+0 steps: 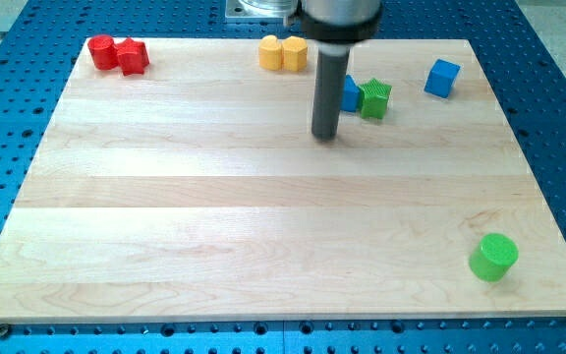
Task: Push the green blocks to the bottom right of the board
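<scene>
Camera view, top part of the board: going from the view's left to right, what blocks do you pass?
Red cylinder → red star → yellow cylinder → yellow hexagon → my tip → blue triangle → green star → blue cube.

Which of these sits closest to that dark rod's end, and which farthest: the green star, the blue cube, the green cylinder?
From my tip:
1. Green star, just to its right.
2. Blue cube, top right.
3. Green cylinder, bottom right corner.

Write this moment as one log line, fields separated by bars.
tip left of green star, apart | blue block touches star | green cylinder bottom right | star not yet moved there
</scene>
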Robot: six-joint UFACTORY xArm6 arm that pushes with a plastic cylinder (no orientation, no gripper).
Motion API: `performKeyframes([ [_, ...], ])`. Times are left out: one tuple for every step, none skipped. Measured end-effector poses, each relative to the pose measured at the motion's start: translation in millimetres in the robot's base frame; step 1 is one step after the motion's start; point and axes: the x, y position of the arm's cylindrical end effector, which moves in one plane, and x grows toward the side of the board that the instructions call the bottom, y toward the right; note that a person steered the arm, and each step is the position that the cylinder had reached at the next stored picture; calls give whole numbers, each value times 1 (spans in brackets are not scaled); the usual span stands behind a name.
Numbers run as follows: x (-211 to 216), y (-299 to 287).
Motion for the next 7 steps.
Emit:
performKeyframes([
  [-32, 45],
  [-51, 66],
  [-59, 95],
  [-39, 131],
  [46, 144],
  [93, 114],
  [120, 106],
])
